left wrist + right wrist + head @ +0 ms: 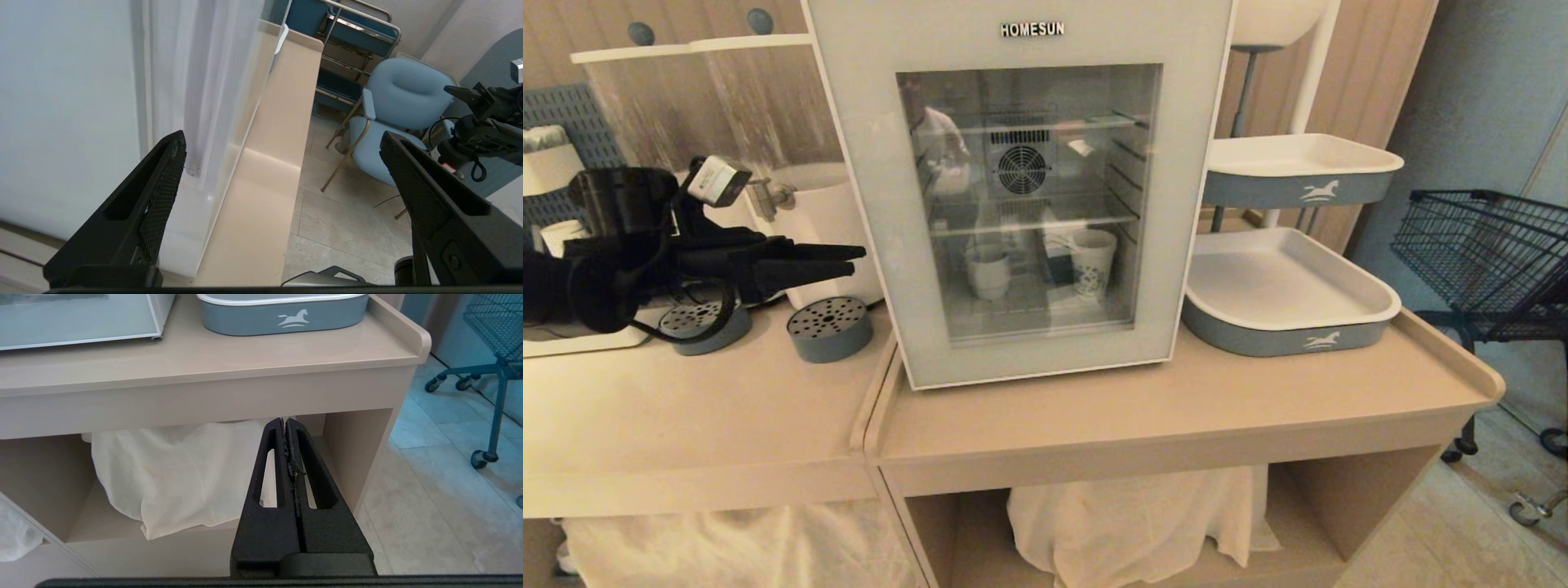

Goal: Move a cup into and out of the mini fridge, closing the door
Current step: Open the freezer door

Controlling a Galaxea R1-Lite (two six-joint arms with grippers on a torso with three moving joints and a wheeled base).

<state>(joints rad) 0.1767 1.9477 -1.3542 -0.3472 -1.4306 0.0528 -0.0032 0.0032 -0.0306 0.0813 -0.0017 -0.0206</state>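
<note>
The room has wood-panelled walls and a tiled floor (429,506); two beige counters (1176,408) stand side by side. The fridge (1029,196) sits on the right counter, door (866,163) closed, with the cup (988,272) inside on its lower shelf. The left gripper (854,260) hovers beside the fridge with fingers spread; the right gripper (286,422), fingers pressed together, hangs before the counter's lower shelf.

Head view faces fridge door (1029,196), wrists close beside counter (204,359)

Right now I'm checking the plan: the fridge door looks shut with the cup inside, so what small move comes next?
Probably ease the open left end effector right to the door's left edge, to pull it open: the cup sits behind the closed glass.
</note>
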